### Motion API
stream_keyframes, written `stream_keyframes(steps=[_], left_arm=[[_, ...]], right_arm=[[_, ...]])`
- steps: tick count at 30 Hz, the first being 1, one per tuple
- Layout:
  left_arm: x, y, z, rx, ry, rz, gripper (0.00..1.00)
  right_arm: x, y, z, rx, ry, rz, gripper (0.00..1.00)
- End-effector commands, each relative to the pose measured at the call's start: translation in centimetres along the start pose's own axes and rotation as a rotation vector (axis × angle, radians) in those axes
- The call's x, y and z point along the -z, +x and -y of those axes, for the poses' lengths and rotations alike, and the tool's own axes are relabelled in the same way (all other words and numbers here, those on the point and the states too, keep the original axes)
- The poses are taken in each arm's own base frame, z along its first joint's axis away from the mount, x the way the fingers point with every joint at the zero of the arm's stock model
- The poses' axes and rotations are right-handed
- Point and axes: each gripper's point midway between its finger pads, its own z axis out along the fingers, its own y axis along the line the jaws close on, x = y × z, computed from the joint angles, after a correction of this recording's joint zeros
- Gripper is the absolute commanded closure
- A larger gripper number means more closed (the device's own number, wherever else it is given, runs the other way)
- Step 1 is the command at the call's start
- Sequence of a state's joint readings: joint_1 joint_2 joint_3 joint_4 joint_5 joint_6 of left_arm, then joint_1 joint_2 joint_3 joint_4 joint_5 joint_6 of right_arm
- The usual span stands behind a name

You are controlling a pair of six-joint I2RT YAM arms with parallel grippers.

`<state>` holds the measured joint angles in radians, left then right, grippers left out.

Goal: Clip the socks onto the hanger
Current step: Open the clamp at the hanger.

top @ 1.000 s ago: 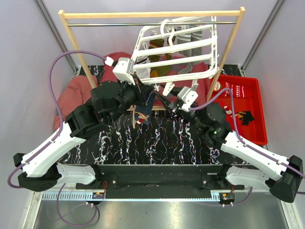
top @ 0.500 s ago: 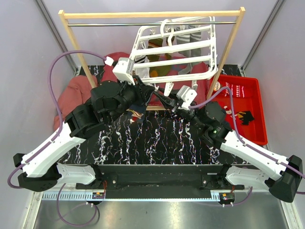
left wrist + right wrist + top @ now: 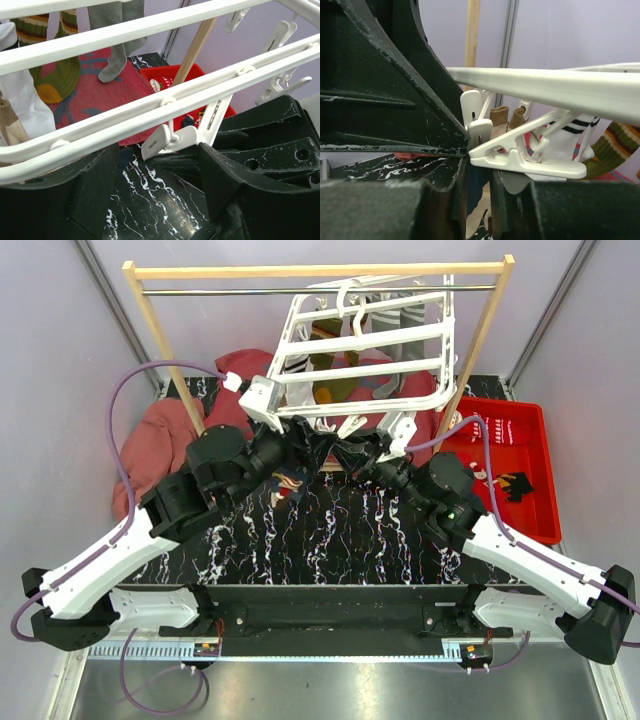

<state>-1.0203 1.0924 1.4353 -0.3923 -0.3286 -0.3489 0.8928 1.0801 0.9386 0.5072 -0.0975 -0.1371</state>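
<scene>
The white hanger (image 3: 372, 348) hangs tilted from the rail, with several socks (image 3: 396, 310) clipped at its back. My left gripper (image 3: 300, 444) is open just below the hanger's front bar (image 3: 150, 117). A white clip (image 3: 169, 140) dangles above the gap, and nothing is between the fingers. My right gripper (image 3: 346, 452) is shut on a navy sock (image 3: 478, 192) directly under another white clip (image 3: 520, 150). The sock's patterned end (image 3: 288, 481) hangs down. I cannot tell whether that clip grips the sock.
A wooden rail frame (image 3: 320, 270) carries the hanger. Red cloths (image 3: 158, 430) lie behind on the left. At the right, a red bin (image 3: 512, 468) holds more socks. The two wrists are pressed close together under the hanger, above the black marbled table (image 3: 330, 540).
My left gripper has opened and let go of the navy sock. The right gripper has closed on it. The right wrist has moved slightly closer to the hanger's front bar.
</scene>
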Motion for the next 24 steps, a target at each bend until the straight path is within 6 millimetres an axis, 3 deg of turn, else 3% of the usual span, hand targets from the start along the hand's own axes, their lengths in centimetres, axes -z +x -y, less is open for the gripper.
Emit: stream_keyframes(steps=[1, 7, 12, 24], left_arm=[[-0.1, -2.1, 1.5, -0.072, 0.079, 0.097, 0.29], [-0.2, -2.7, 2.0, -0.188, 0.09, 0.145, 0.28], [-1.1, -2.3, 1.1, -0.262, 0.012, 0.142, 0.31], [-1.7, -3.1, -0.5, -0.281, -0.142, 0.176, 0.61]], right_arm=[[0.0, -1.6, -0.2, -0.075, 0.001, 0.009, 1.0], [0.1, -1.7, -0.2, -0.096, 0.007, 0.002, 1.0], [0.1, -1.9, -0.3, -0.101, 0.001, 0.006, 1.0], [0.0, -1.0, -0.3, -0.103, 0.007, -0.019, 1.0]])
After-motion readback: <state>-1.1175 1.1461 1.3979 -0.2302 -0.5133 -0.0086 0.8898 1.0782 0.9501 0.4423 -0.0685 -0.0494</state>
